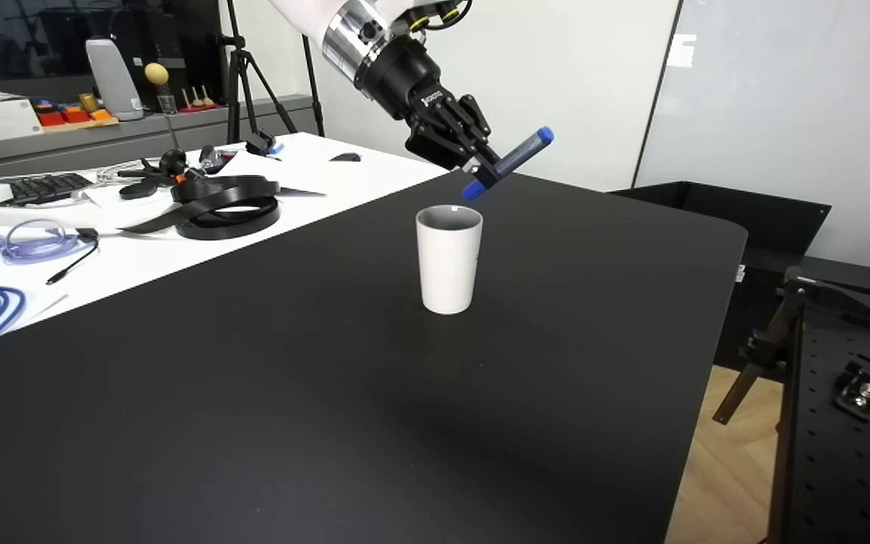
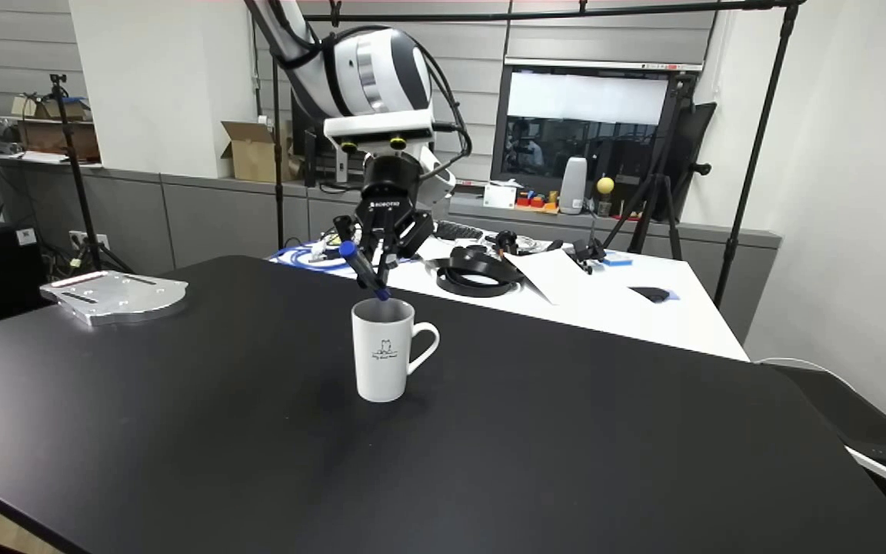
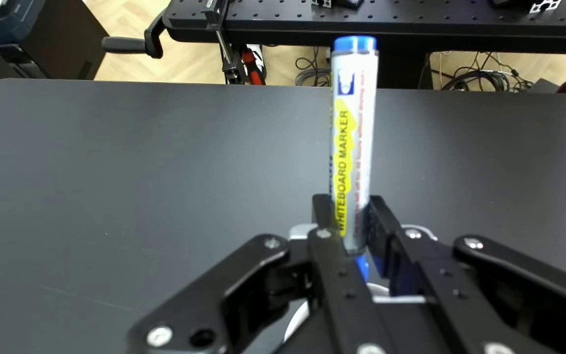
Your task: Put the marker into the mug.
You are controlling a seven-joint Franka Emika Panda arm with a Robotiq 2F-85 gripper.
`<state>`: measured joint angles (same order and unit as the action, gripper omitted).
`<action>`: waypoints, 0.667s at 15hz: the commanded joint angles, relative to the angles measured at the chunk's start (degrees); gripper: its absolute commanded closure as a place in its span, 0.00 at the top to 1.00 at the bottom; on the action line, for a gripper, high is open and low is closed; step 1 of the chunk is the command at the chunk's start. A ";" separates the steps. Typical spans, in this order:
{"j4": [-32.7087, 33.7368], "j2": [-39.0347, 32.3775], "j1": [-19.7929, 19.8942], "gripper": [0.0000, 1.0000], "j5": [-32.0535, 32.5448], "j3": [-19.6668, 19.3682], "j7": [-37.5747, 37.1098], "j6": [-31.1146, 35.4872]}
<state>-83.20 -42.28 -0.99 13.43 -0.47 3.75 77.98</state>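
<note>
Black fingers (image 3: 326, 250) are clamped on a slim whiteboard marker (image 3: 353, 147), blue-ended with a whitish labelled barrel, tilted in the air, its lower end near the rim of a tall white mug (image 2: 380, 378) (a small drawing (image 2: 384, 350) marks its side). The mug stands upright on the smooth black surface (image 1: 254, 393), between the edge along the white table (image 1: 382, 172) and the edge facing the black perforated bench (image 1: 843, 461).

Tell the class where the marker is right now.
In an exterior view, the marker is held tilted in the gripper, appearing above and mostly right of the mug.
</note>
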 commanded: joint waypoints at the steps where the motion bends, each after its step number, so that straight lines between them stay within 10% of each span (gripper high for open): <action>1: 6.84 -4.56 0.03 0.05 -0.44 0.03 1.04 -3.51; 8: 14.15 -10.32 -0.63 0.05 0.09 -0.08 1.92 -6.10; 10: 16.01 -11.68 -0.88 0.47 0.36 -0.11 2.24 -6.64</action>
<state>-72.97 -50.75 -1.55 13.46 -0.45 5.03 74.25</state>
